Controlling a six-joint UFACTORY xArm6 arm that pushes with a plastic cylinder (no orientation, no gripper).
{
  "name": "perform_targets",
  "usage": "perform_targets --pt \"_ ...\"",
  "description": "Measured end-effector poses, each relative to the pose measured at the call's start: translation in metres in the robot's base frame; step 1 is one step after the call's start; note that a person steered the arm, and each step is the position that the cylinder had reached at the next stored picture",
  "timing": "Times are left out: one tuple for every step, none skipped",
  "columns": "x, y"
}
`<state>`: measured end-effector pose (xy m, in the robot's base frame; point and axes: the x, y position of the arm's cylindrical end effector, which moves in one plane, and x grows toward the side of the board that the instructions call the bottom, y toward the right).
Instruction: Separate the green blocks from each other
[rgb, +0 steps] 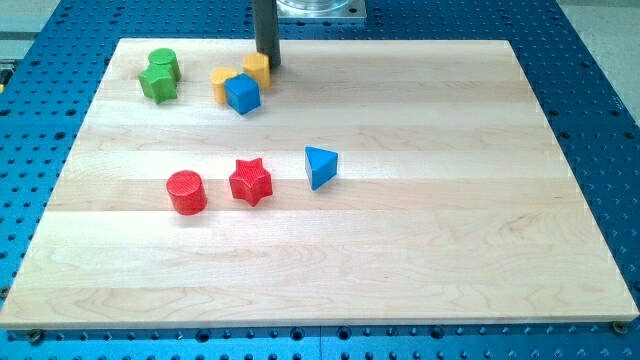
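Trouble is most likely to come from the crowd near my tip (268, 66), so watch that first. You have no pincer on this arm, only the rod, so there is nothing to release or clench. My tip sits at the view's top, touching or just beside a yellow block (257, 68), with a second yellow block (222, 83) and the blue cube (242, 94) bunched right below it.

Your targets, the green cylinder (164, 62) and the green block below it (157, 83), whose shape I cannot make out for sure, stand touching each other near the top-left corner of the tabletop (400, 250), well to the view's left of my tip.

If you sweep straight left, you may drag the yellow and blue cluster along into the greens. Both greens also lie close to the tabletop's edge, so a push to the left or upward could send one off. A push through their shared line would move both together. The red cylinder (186, 191), red star (251, 181) and blue triangle (320, 166) are well clear.
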<state>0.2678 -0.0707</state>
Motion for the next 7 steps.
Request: perform_targets --pt "0.010 -0.022" --pt "-0.011 -0.039" --pt "0.010 -0.067" --pt "0.020 -0.101" --pt "0.034 -0.135" --pt "0.034 -0.146" --pt "0.035 -0.146"
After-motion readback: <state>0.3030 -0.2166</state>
